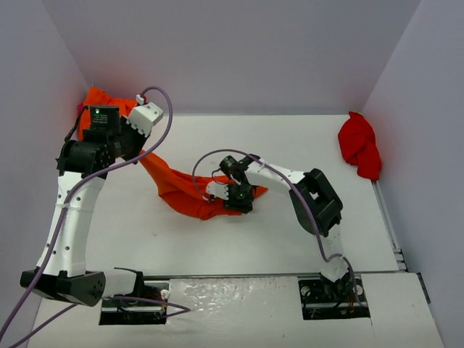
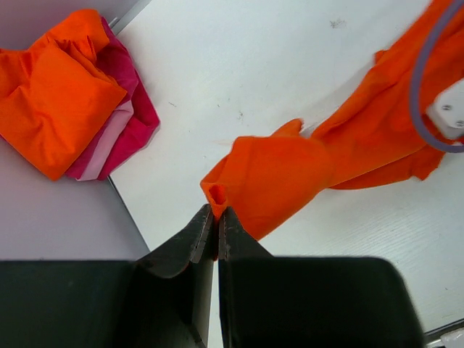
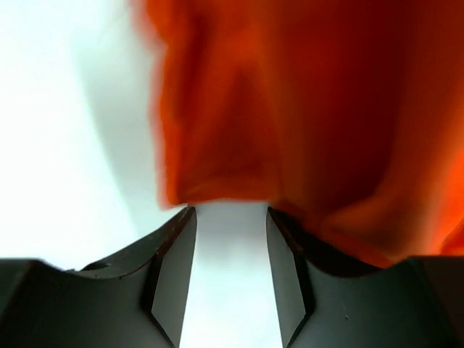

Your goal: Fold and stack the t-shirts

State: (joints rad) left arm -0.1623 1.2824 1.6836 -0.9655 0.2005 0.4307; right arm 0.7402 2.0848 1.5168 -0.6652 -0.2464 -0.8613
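Observation:
An unfolded orange t-shirt (image 1: 177, 190) stretches from the raised left gripper down to the table's middle. My left gripper (image 2: 216, 212) is shut on a bunched edge of this orange t-shirt (image 2: 290, 174) and holds it above the table. My right gripper (image 3: 230, 214) is open, low at the shirt's right end (image 3: 290, 109), its jaws just short of the cloth edge. It shows in the top view (image 1: 238, 197). A folded stack of an orange shirt over pink ones (image 2: 69, 94) lies at the back left corner (image 1: 98, 98). A crumpled red t-shirt (image 1: 360, 145) lies at the back right.
White walls enclose the table on the left, back and right. The right arm's purple cable (image 1: 217, 156) loops over the orange shirt. The arm bases (image 1: 217, 297) stand at the near edge.

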